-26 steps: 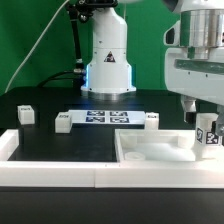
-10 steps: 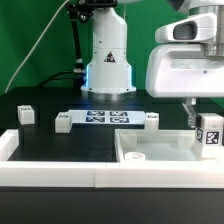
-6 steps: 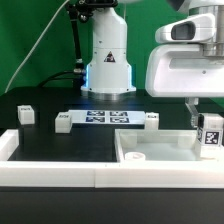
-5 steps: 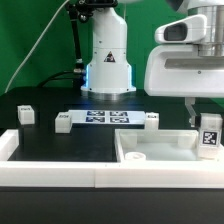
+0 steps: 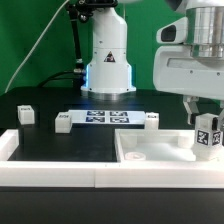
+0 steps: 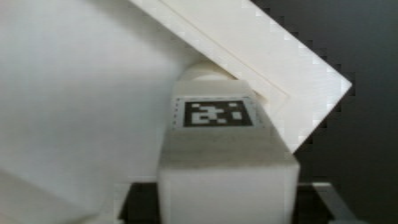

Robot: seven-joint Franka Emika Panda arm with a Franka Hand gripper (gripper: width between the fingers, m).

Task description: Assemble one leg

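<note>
My gripper [image 5: 205, 122] is shut on the leg [image 5: 207, 138], a small white upright post with a black-and-white tag. It holds the leg at the near right corner of the white panel [image 5: 150, 152] on the exterior view's right. I cannot tell whether the leg touches the panel. In the wrist view the leg [image 6: 221, 150] fills the middle between my dark fingers [image 6: 143, 206], with its tag facing the camera. The leg's end meets the panel's raised edge [image 6: 267, 55].
Three more small white legs stand on the black table: one [image 5: 26, 113] at the exterior view's left, and one [image 5: 63, 122] and another [image 5: 152, 119] at either end of the marker board [image 5: 108, 117]. The robot base [image 5: 108, 60] stands behind. A white rail [image 5: 50, 172] runs along the front.
The hand has turned and shifted a little with the leg in it. The leg sits as high as before at the panel's corner. The other legs have not moved.
</note>
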